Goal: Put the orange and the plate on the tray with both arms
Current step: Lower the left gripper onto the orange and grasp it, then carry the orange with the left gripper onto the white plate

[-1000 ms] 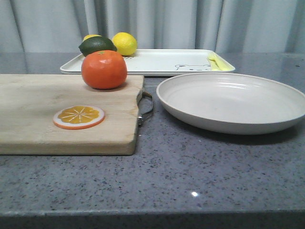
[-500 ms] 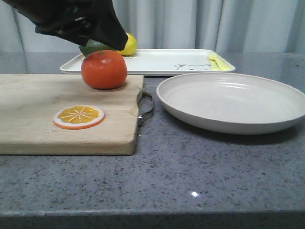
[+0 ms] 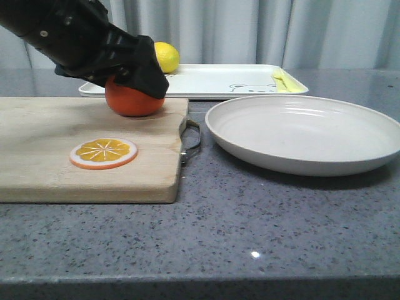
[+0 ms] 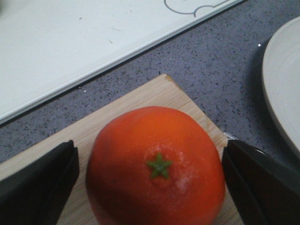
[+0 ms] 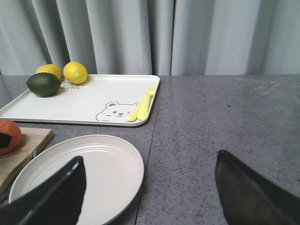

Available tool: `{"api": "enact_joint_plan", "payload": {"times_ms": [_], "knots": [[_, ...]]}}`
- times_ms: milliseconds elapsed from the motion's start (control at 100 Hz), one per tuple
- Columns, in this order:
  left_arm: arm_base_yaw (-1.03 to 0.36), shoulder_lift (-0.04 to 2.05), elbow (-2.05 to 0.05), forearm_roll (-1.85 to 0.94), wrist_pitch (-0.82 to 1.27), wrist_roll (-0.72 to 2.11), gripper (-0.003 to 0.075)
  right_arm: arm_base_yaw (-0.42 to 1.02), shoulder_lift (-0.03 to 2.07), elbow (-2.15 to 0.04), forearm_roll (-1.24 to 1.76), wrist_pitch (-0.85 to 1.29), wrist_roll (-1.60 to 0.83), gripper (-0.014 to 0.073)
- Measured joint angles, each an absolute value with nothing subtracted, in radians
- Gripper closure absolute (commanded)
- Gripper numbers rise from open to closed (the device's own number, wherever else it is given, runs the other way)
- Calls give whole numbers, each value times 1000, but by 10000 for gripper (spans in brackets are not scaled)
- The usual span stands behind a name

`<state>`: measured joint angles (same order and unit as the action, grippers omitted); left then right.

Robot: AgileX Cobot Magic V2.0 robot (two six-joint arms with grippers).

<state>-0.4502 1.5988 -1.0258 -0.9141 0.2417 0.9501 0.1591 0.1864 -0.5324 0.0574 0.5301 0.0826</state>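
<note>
left fingers (image 4: 44, 185) spread beside orange (image 4: 156, 166), on board (image 3: 44, 147)

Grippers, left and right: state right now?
Left gripper: open, fingers either side of the round glossy orange on the wooden cutting board, not yet clamped.
Right gripper: open, empty, above the off-white round plate.

The left gripper (image 4: 150, 187) straddles the orange (image 3: 133, 100) at the far right corner of the cutting board (image 3: 56, 150), fingers spread, a narrow gap each side. Behind it, the tray (image 5: 84, 105) carries a lime (image 5: 43, 84) and two lemons (image 5: 75, 72) at its far left corner and yellow cutlery (image 5: 143, 104) along its right edge; its middle lies bare. The plate (image 3: 306, 134) fills the counter's right side. An orange slice (image 3: 103, 153) sits mid-board. The counter's near edge is unobstructed.
</note>
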Motion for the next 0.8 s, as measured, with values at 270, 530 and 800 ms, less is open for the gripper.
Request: {"api": "enact_joint_plan", "payload": {"times_ms": [270,530,800], "knots": [[-450,1603,-1026,-915,242,950,288,159,186,-532,57,530,83,20],[-450,1603,-1026,-916,242,951,484,159,186,-532,57,530,83,20],[-452,1587,-1068,-916,309,951,484,159,186,-532,57,530,83,20]]}}
